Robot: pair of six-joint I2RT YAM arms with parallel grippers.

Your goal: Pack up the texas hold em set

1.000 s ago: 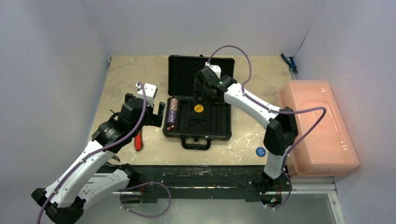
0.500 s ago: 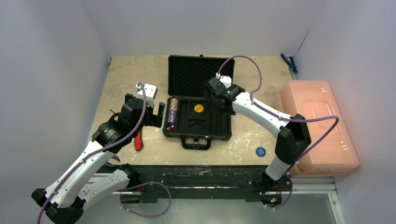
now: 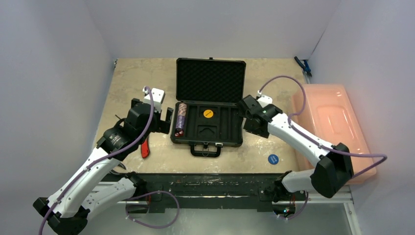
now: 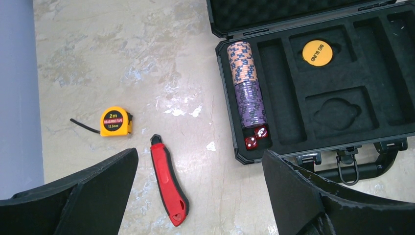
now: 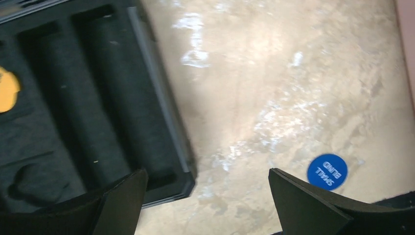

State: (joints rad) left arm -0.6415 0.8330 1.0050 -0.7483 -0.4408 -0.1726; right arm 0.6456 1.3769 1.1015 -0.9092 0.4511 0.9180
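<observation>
Nearest, blue disc on the table, red knife at left, left gripper spread and empty beside the open briefcase, chip stacks, two red dice and yellow disc in its tray, right gripper spread and empty over its right edge, foam-lined lid farthest.

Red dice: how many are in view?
2: one red die and another die, side by side in the briefcase tray beside the purple chip stack. Others may be hidden.

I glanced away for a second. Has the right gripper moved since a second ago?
Yes. The right gripper has swung rightward, from over the middle of the open case to just past its right edge, nearer the pink bin.
</observation>
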